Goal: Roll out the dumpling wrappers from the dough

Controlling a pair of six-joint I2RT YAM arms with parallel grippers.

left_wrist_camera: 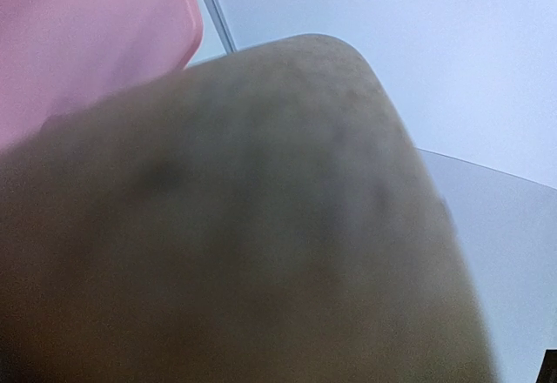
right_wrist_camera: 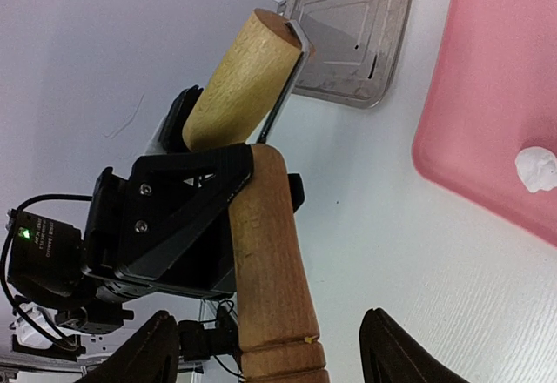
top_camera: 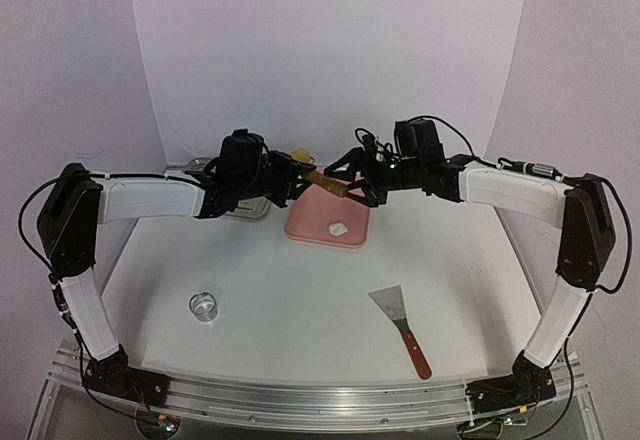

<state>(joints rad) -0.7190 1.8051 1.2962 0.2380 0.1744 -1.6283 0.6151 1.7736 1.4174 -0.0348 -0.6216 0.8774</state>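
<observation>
Though white, table (top_camera: 300,300) against lilac backdrop (top_camera: 330,40).

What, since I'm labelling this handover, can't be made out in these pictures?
Left wrist: the rolling pin, blurred and too close, hides the left gripper's fingers.
Top external: the left gripper covers most of the metal tray; the dough lump is too small to tell its shape.
Right wrist: the pink board is cut off by the right edge.
</observation>
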